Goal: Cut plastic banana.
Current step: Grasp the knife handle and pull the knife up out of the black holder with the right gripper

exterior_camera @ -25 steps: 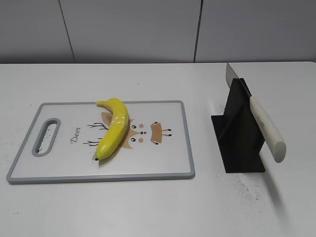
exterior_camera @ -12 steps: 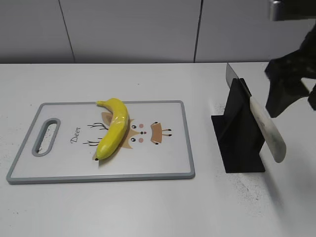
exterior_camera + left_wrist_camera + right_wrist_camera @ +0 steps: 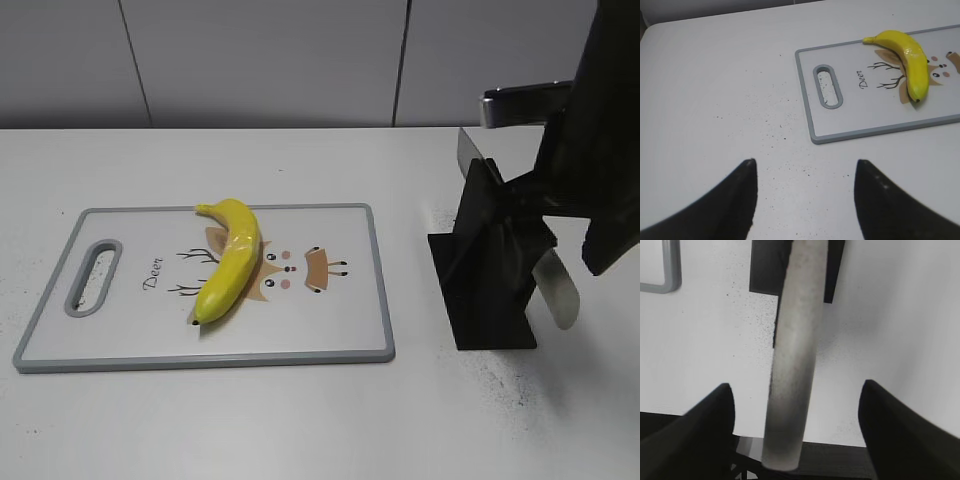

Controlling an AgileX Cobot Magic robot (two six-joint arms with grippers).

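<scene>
The plastic banana (image 3: 230, 258) is glossy yellow and lies on the grey-rimmed cutting board (image 3: 200, 361), over the left part of the deer print. It also shows in the left wrist view (image 3: 907, 55). A knife with a pale handle (image 3: 563, 296) leans in a black stand (image 3: 485, 280), blade tip up. My right gripper (image 3: 560, 240) is open and straddles the knife handle (image 3: 792, 355), with a gap on both sides. My left gripper (image 3: 805, 162) is open and empty above bare table, left of the board (image 3: 810, 100). It is out of the exterior view.
The white table (image 3: 300, 430) carries dark specks around the stand and in front of the left gripper. The board's handle slot (image 3: 827, 86) faces the left gripper. A grey panelled wall (image 3: 260, 60) stands behind the table.
My right arm has come into view from the upper right and lowered over the knife handle. Banana, board, knife and stand have not moved.
</scene>
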